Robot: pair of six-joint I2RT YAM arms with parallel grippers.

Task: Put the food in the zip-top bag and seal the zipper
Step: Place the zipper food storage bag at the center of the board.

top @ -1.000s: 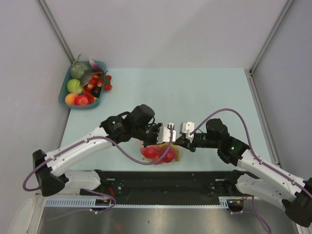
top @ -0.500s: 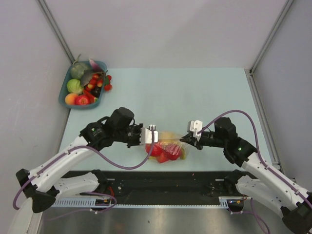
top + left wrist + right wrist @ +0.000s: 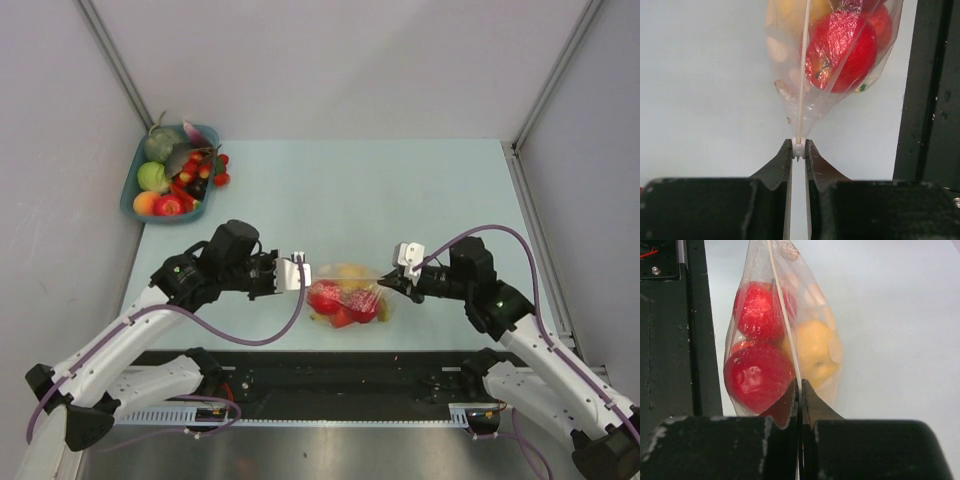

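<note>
Clear limp film, slippery: zip-top bag point(image 3: 785, 80) sagging with food point(image 3: 842, 55). Best held at stiffer zipper point(image 3: 803, 75), ends pinched in narrow jaws of left gripper point(image 3: 798, 149), right gripper point(image 3: 800, 390).

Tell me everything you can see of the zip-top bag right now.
The zip-top bag is clear, crinkly plastic, stretched sideways near the front edge of the table. Its whitish zipper shows as one thin taut line between the left tool and the right tool, each shut on one end. Inside, glossy red fruits and a yellow fruit bulge the film.
</note>
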